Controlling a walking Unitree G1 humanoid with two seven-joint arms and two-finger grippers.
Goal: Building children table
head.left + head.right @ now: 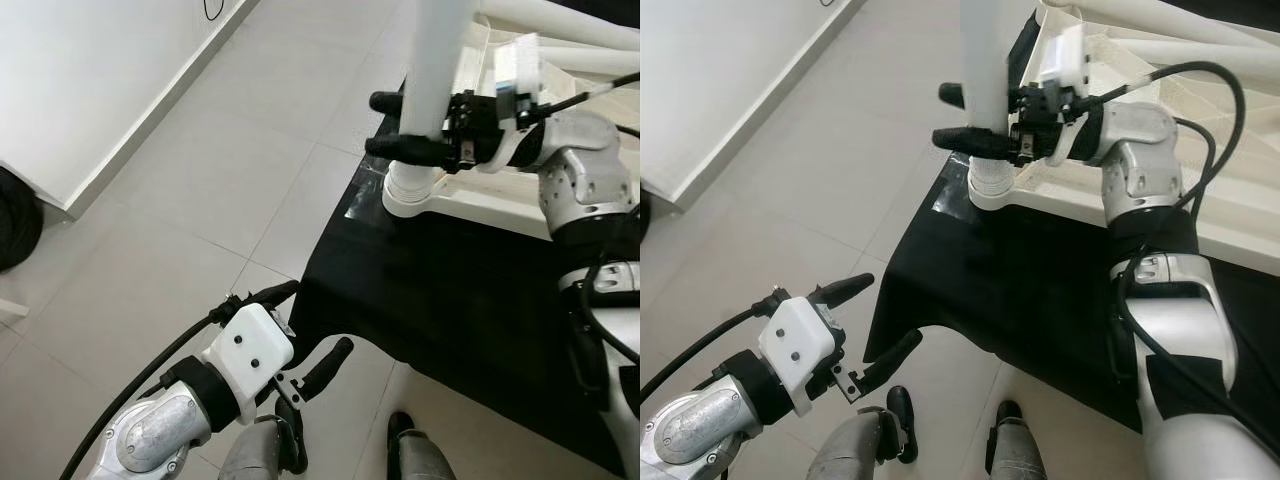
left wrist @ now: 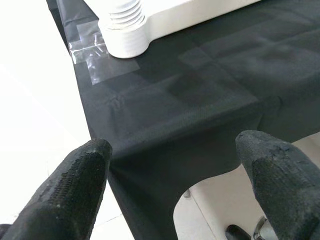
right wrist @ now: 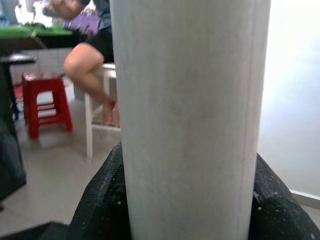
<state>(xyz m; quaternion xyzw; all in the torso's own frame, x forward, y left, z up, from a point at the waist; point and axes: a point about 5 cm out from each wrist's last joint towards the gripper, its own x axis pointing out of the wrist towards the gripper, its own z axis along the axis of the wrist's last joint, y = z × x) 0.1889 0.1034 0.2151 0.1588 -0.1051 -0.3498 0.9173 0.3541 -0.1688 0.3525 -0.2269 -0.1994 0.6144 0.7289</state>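
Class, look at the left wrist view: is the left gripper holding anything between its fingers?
No, the left gripper is open, with just the black cloth seen between its fingers.

A black cloth (image 1: 450, 300) covers the tabletop, which stands on a pale tiled floor (image 1: 200, 190). The white table frame (image 1: 1240, 225) lies right on the cloth. Clear tape (image 2: 95, 57) is stuck to the cloth just beside the frame's round corner socket (image 2: 125, 35).
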